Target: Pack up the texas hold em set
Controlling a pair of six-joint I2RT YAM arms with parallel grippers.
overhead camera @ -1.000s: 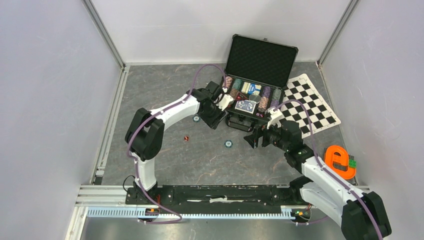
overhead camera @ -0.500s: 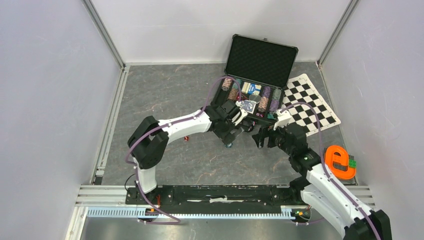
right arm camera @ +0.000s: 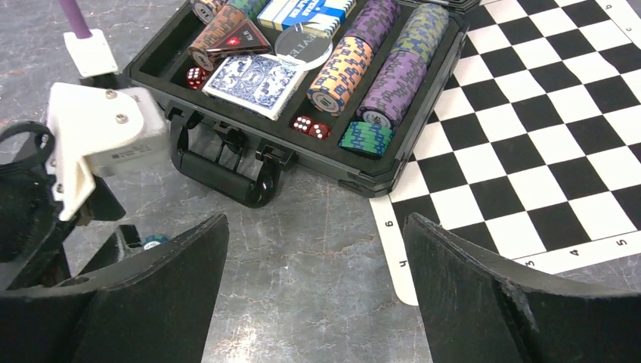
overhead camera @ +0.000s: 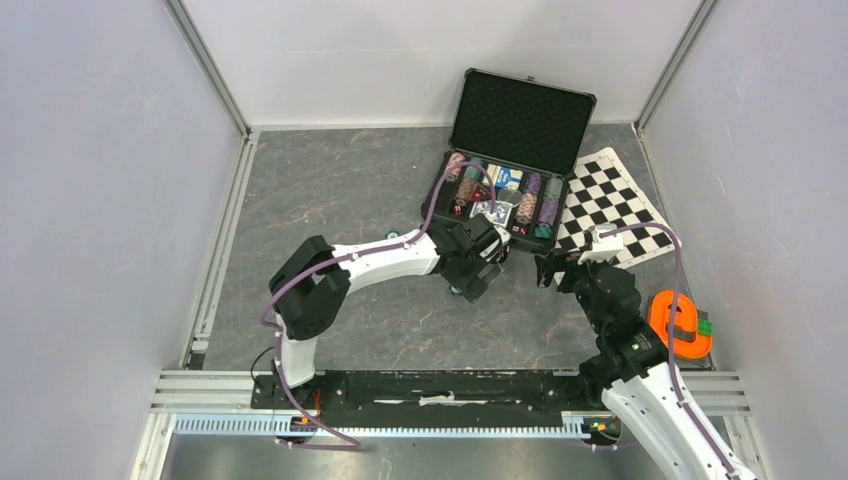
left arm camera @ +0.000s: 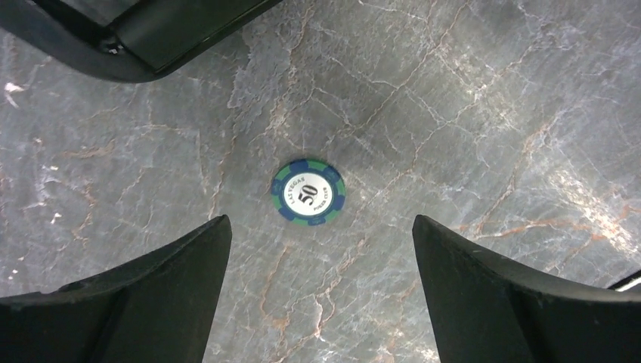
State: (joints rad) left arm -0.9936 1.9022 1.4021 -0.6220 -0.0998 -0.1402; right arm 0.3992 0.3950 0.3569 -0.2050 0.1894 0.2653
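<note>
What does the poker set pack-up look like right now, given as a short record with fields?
case: open, lid up
in case: rows of striped chips, blue card deck, red dice, red triangular marker
loose: one chip behind the left arm and one blue-green 50 chip, flat on the table
left gripper: open, straddling that chip from above
right gripper: open, empty, facing the case front
nearby: checkered mat at the case's right; orange ring object by the right arm
</note>
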